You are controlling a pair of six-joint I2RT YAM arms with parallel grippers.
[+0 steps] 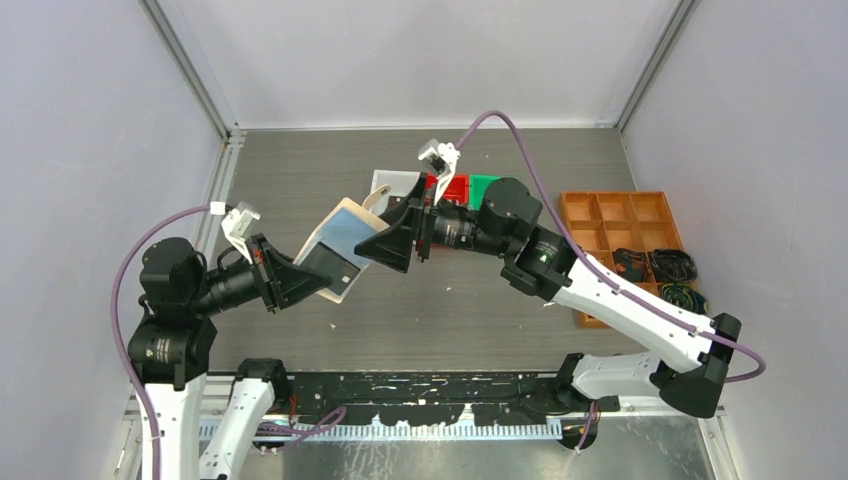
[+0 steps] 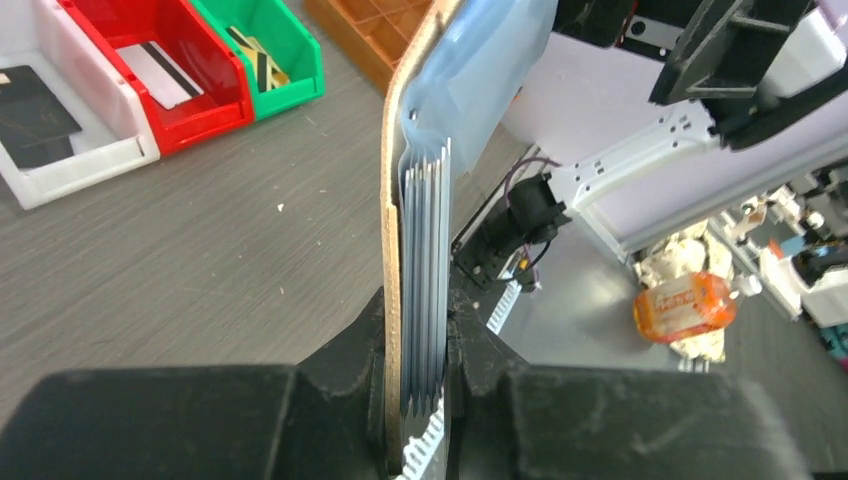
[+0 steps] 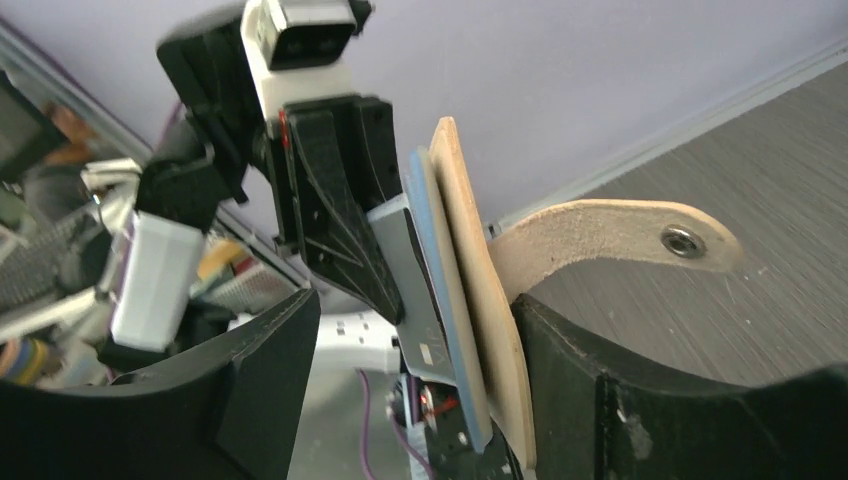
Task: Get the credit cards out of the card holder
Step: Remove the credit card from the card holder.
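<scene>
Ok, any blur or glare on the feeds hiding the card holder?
Top external: even light, soft shadows, the card holder readable with a pale sheen on its inside. Left wrist: the left tool is a blurred dark mass up close, the clear sleeves sharp. Right wrist: the right tool is soft up close, the snap tab in focus, the far left blurred.

The card holder [image 3: 470,300] stands on edge at frame centre, tan cover facing right, sleeves and a grey card [image 3: 400,270] facing left. Its snap tab [image 3: 620,235] extends right above the table [image 3: 770,180]. The right gripper [image 3: 415,330] is spread at bottom: one finger against the cover, the other clear. The left gripper [image 3: 415,250] clamps the holder from upper left.
</scene>
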